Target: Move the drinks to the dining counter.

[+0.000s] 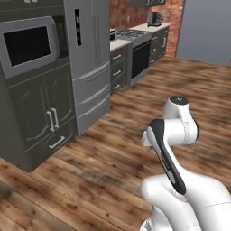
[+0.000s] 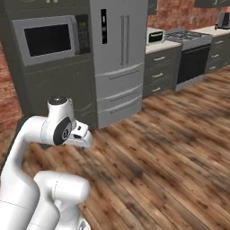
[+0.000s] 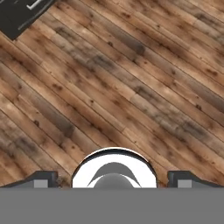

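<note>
Wood plank floor [image 3: 113,78] lies under the hand [image 3: 113,178], fingers apart, facing fridge [image 2: 119,58] and cabinets [image 1: 38,110].

The white robot arm with dark joints [image 1: 173,149] bends low over the brown wood plank floor [image 1: 99,158]. On the left, a silver microwave [image 1: 29,45] sits in a dark cabinet with silver handles [image 1: 43,115]. Beside it stands a tall silver fridge [image 1: 90,58]. Farther back is a black stove [image 1: 137,52].
</note>
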Controlling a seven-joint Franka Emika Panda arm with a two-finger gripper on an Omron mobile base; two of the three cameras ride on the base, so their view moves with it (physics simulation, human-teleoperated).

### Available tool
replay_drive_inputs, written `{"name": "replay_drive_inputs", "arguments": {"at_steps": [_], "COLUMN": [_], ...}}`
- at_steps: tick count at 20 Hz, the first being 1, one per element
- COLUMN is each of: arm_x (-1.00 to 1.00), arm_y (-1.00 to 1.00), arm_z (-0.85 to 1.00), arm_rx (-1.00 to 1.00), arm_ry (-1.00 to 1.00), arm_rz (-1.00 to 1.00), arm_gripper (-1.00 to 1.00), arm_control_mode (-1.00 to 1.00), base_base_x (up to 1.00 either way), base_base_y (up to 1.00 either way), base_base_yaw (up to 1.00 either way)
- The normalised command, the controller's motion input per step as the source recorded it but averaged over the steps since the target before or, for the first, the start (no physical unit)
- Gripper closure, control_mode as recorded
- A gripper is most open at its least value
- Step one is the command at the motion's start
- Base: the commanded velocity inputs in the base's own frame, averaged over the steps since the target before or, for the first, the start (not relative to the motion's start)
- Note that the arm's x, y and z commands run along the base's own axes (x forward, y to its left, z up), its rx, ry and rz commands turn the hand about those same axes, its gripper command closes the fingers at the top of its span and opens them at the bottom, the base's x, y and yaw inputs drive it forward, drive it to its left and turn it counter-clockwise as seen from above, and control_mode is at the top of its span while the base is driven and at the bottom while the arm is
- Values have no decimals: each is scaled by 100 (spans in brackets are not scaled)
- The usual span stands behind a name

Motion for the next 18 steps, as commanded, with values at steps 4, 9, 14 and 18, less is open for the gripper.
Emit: {"name": "replay_drive_inputs", "arguments": {"at_steps": [4, 9, 14, 18], "arm_x": [0, 0, 0, 0], "arm_y": [0, 0, 0, 0], "arm_z": [0, 0, 0, 0], "arm_rx": [0, 0, 0, 0], "arm_ry": [0, 0, 0, 0], "arm_rz": [0, 0, 0, 0], "arm_gripper": [-100, -100, -100, -100], "arm_control_mode": [100, 100, 100, 100], "base_base_x": [100, 100, 71, 53], "base_base_y": [98, 64, 23, 6], "base_base_yaw": [-42, -47, -67, -73]}}
